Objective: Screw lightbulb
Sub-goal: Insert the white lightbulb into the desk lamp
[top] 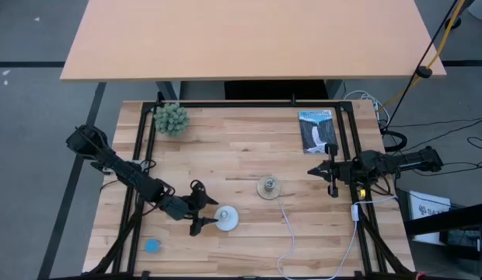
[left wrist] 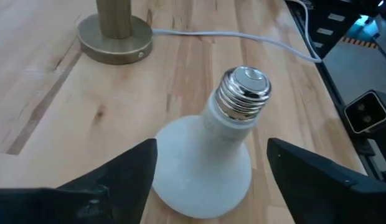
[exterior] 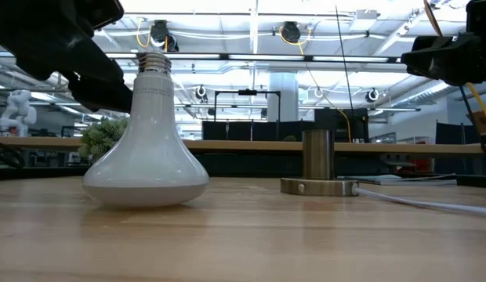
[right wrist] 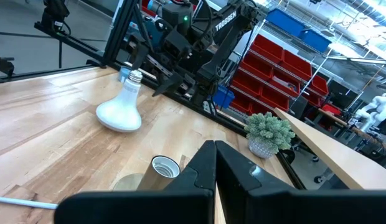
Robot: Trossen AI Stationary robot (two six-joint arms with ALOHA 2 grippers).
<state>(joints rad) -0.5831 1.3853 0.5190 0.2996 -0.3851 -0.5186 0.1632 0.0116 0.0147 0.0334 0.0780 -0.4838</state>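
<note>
Now the open left hand point(top: 207, 218) flanks the white dome-headed lightbulb point(top: 227, 218) near the wooden surface's point(top: 225, 148) front edge; right hand point(top: 332, 173) closed

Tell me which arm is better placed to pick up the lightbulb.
Left. The left gripper is right beside the lightbulb, open jaws either side of it, bulb standing dome-down and not yet gripped. The right gripper waits with jaws shut beyond the socket, far from the bulb.

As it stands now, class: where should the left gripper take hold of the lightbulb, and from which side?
Probably the tapering white neck just below the screw base. The lightbulb stands dome-down, threads up, and the open left gripper already straddles it, so close level from both sides.
</note>
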